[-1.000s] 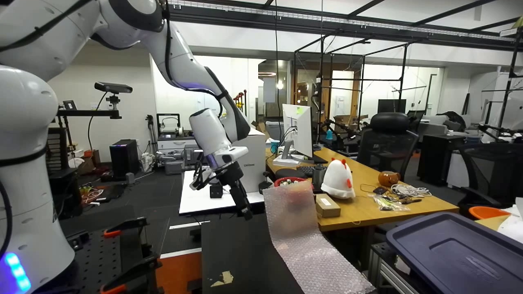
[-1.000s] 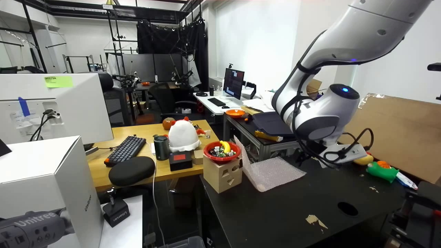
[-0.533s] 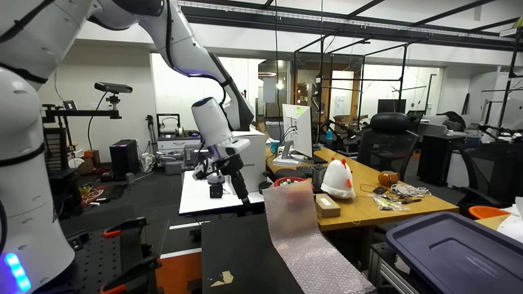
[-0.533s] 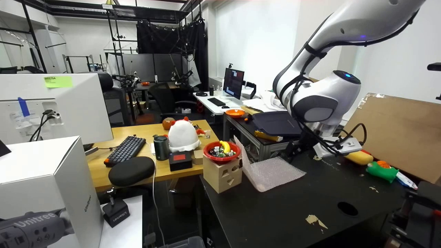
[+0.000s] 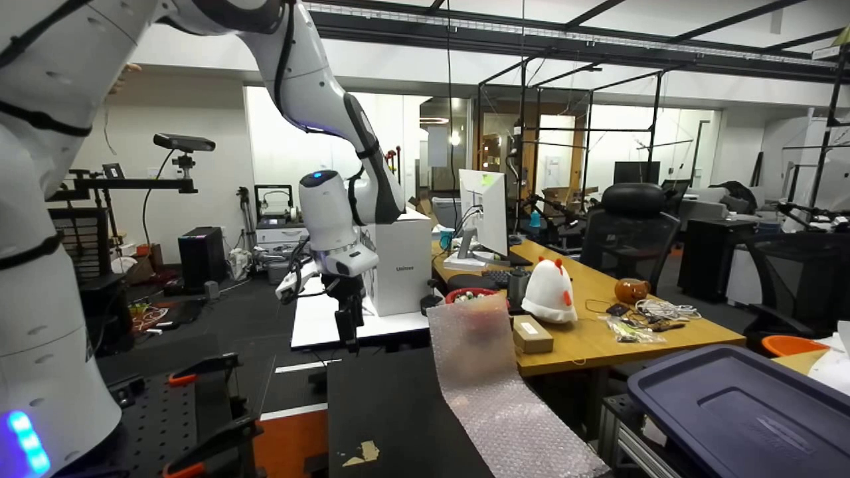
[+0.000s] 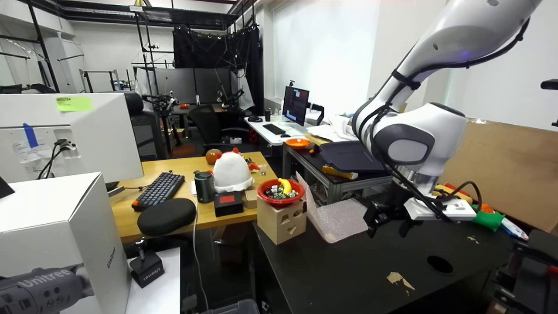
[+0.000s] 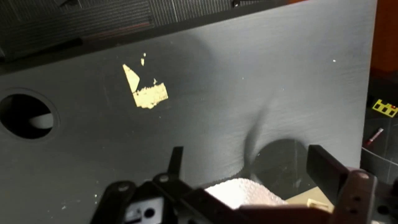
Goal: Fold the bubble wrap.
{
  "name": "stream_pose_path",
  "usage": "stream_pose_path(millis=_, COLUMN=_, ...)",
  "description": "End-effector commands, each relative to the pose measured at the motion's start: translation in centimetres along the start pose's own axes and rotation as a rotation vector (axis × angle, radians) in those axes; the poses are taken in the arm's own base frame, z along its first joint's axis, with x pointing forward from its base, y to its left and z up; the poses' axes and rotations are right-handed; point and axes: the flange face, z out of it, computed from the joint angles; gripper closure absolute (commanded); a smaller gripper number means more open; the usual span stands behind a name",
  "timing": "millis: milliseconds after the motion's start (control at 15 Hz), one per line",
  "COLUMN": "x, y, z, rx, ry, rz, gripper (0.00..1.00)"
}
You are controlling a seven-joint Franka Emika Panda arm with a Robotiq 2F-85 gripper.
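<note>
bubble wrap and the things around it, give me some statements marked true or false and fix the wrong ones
1. One end of the bubble wrap stands up beside the wooden box. True.
2. The jaws are clamped on the bubble wrap. False: they stand open, apart from it, above the black table.
3. The banana lies in the red bowl. True.
4. The red bowl stands directly on the black table. False: it sits on the wooden box.
5. The white plush toy is on the wooden desk. True.
6. The bubble wrap is folded double. False: its raised end is not laid over the flat part.
</note>
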Motion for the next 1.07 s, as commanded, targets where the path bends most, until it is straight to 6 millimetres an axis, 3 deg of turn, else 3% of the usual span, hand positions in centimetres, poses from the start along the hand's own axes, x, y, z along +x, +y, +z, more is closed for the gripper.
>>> stream_pose_path(millis=0, x=-2.6, y=0.5, z=0.6, rx=0.005, ry=-0.074, rz=-0.096, gripper=0.0)
stream_pose_path(millis=267, x=-4.9, y=0.0, z=0.8, rx=-0.007, ry=-0.1, rz=-0.157, gripper=0.0)
stream_pose_path(millis=333, x=-4.6, y=-0.3, z=1.6, rx=-0.013, ry=-0.1, rz=-0.043, gripper=0.0)
stream_pose_path(millis=733, x=-5.1, y=-0.4, z=1.6, rx=-0.016, ry=-0.105, rz=-0.06, gripper=0.0)
stream_pose_path(millis=800, x=-5.7, y=0.1, z=1.6, rx=-0.022, ry=-0.103, rz=0.024, gripper=0.0)
stream_pose_path(millis=1000, x=-3.6, y=0.8, z=0.1, rx=-0.043, ry=-0.047, rz=0.146, gripper=0.0)
